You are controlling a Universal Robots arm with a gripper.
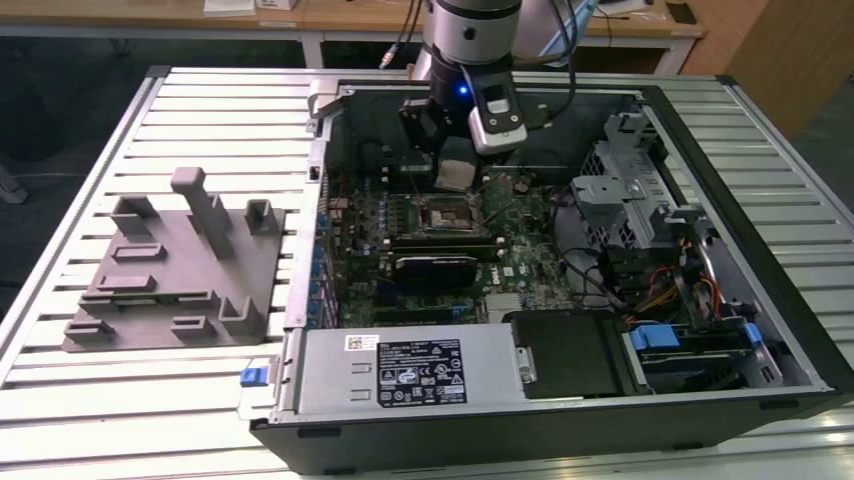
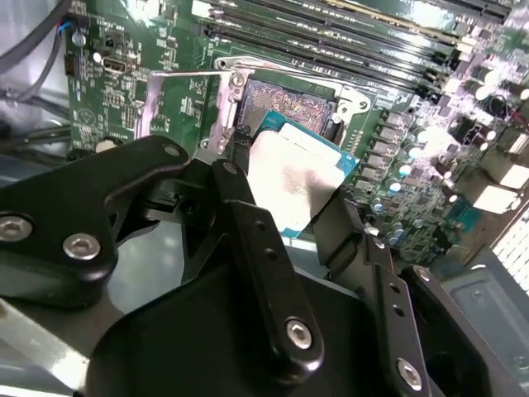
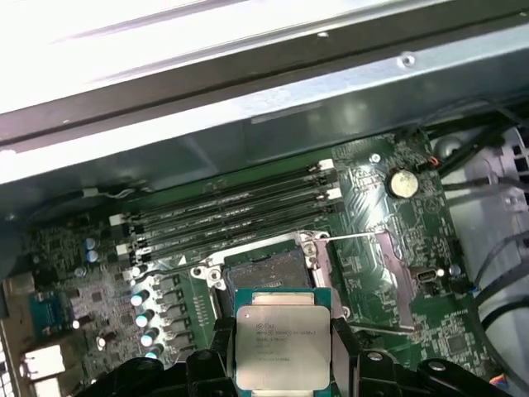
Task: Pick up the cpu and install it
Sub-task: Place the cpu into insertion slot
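1. The gripper point(image 1: 455, 170) hangs inside the open computer case point(image 1: 400, 440), which lies on the slatted bench point(image 1: 200, 100).
2. Its fingers point(image 2: 248, 207) are clenched on the cpu point(image 2: 291, 178) — one finger on each of two opposite edges. The pale metal top faces up, as both wrist views show.
3. The cpu is in the air, just above the black socket point(image 3: 263, 269) on the green motherboard point(image 3: 372, 207), and it is not yet seated in the socket.
4. In the first wrist view the far edge of the cpu overlaps the near edge of the socket.
5. The socket is uncovered — its metal load plate point(image 3: 388, 277) is swung open and rests on the board beside it.
6. Long memory slots point(image 3: 231, 207) run side by side near the socket, on the side away from the fingers.
7. A grey moulded fixture point(image 1: 174, 270) stands on the bench at the exterior view's left of the case, well apart from the gripper.
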